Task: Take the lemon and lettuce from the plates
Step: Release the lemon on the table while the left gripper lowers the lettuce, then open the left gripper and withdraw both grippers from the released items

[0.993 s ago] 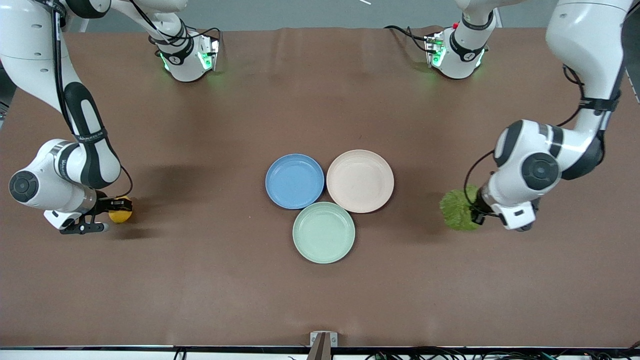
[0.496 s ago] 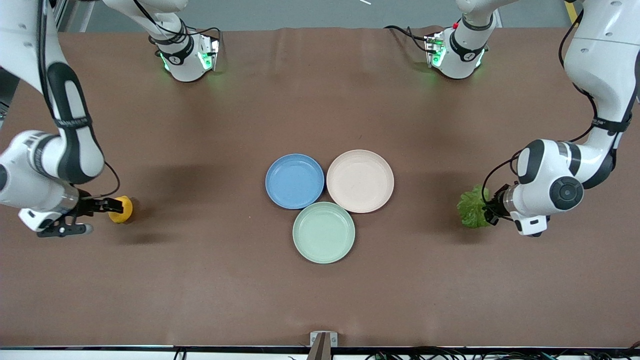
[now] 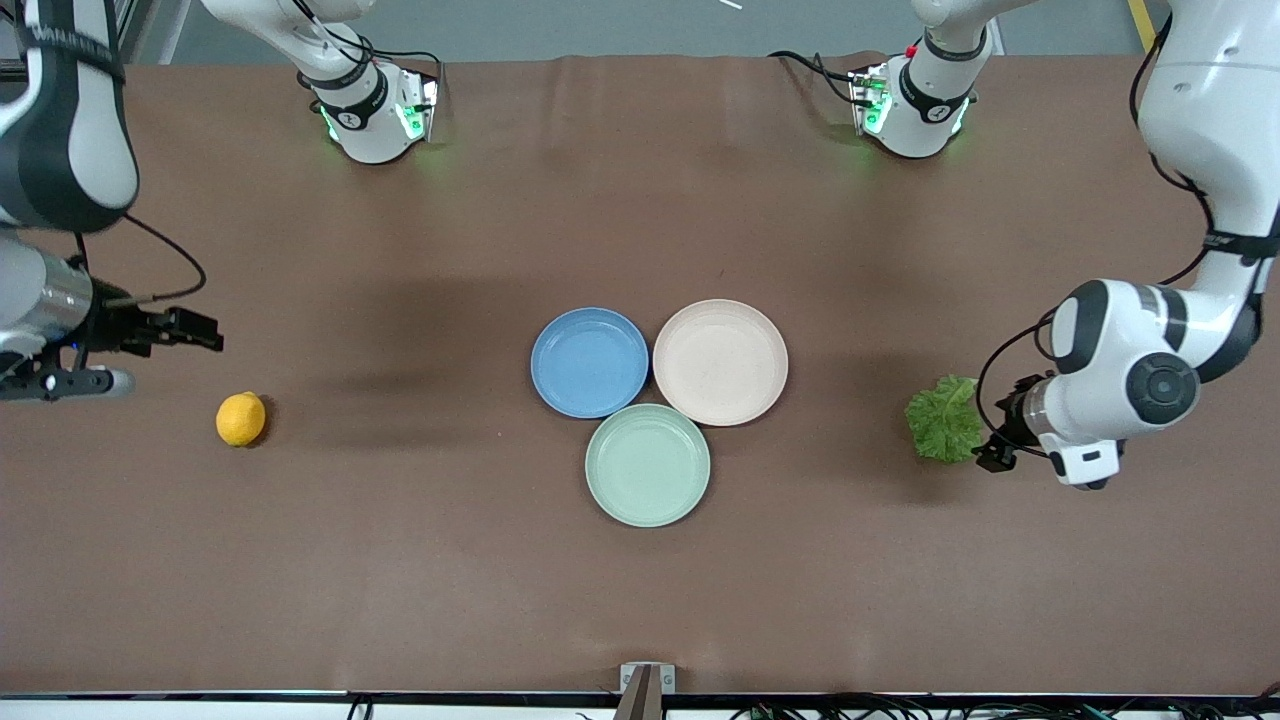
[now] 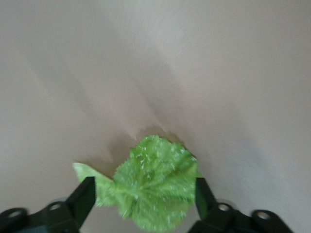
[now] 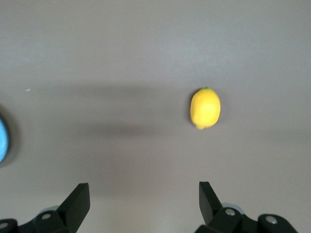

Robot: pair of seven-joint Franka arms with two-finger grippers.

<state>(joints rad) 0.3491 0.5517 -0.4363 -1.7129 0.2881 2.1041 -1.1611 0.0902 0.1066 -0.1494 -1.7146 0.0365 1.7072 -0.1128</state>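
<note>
The lemon [image 3: 241, 418] lies on the brown table toward the right arm's end; it also shows in the right wrist view [image 5: 205, 108]. My right gripper [image 3: 172, 361] is open and empty, raised above the table beside the lemon, and its fingers stand wide apart in its wrist view [image 5: 144, 201]. The lettuce [image 3: 944, 418] lies flat on the table toward the left arm's end. My left gripper [image 3: 990, 452] is open right beside it; in the left wrist view [image 4: 143, 199] the leaf [image 4: 153, 179] lies between the spread fingers, not pinched. The blue plate [image 3: 589, 361] and the cream plate [image 3: 720, 361] are empty.
A mint green plate [image 3: 648, 464], also empty, touches both plates on the side nearer the front camera. The blue plate's rim [image 5: 2, 141] shows at the edge of the right wrist view. Both arm bases stand along the table's top edge.
My right gripper let go of the lemon, opened and rose away from it. My left gripper released the lettuce and drew back toward the left arm's end; the leaf settled flat.
</note>
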